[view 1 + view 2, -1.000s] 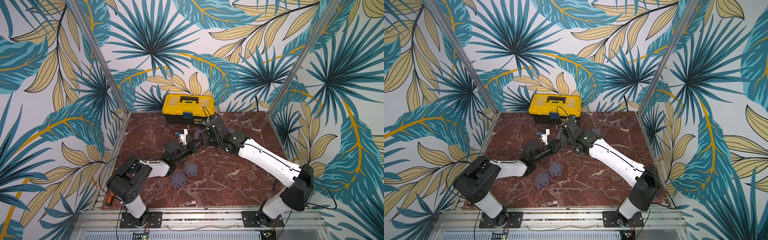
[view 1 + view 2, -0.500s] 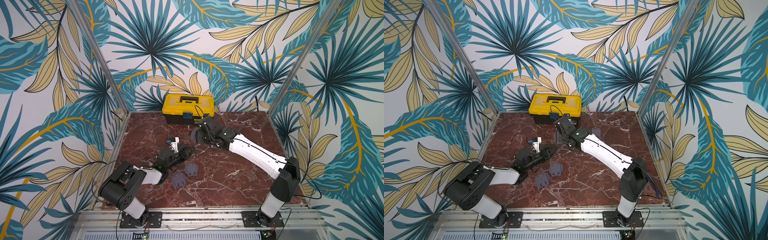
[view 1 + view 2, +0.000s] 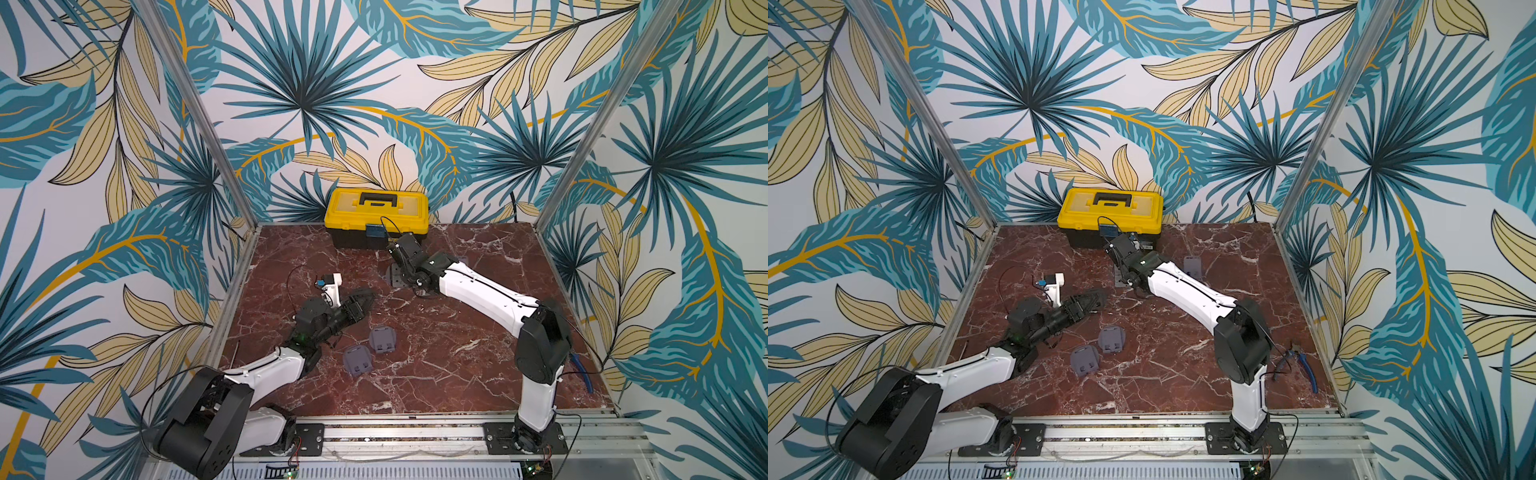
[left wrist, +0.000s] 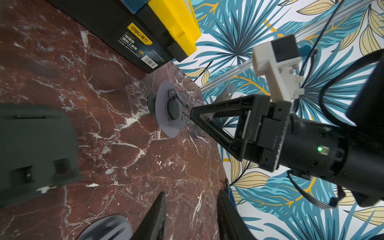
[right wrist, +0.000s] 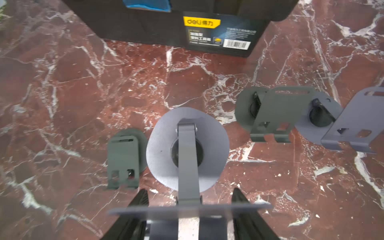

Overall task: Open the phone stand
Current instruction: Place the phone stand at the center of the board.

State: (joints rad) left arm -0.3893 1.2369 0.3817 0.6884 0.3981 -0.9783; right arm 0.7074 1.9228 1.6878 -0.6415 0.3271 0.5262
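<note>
- Table (image 3: 457,374): red marble top with leaf-print panels (image 3: 374,104) on three sides.
- Right arm (image 3: 482,295): white with black joints. Base at 5 o'clock, extended to 12 o'clock.
- Left arm (image 3: 266,368): same make. Base at 7 o'clock, extended to 10 o'clock.
- Toolbox (image 3: 376,208): yellow lid, black body, lid down. At 12 o'clock against the back panel.
- Right gripper (image 5: 189,192): 12 o'clock, just in front of the toolbox. Fingers pinched on the stand's top plate.
- Left gripper (image 4: 192,195): 10 o'clock, low over the table. Fingers spread, nothing between them.
- Stand (image 5: 187,158): grey, at 12 o'clock between the toolbox and the table centre. Round base held clear of the table, arm hinged up off it.
- Folded stands (image 3: 382,338) (image 3: 357,360): two, grey, lying flat side by side at 8 o'clock, near the left gripper but apart from it.
- Loose stands (image 5: 124,158) (image 5: 270,116) (image 5: 353,128): three, seen in the right wrist view. One dark and folded, just beside the held stand's base. Two with plates raised, on its opposite side.
- Pliers (image 3: 1304,361): blue handles, at the 4 o'clock edge.
</note>
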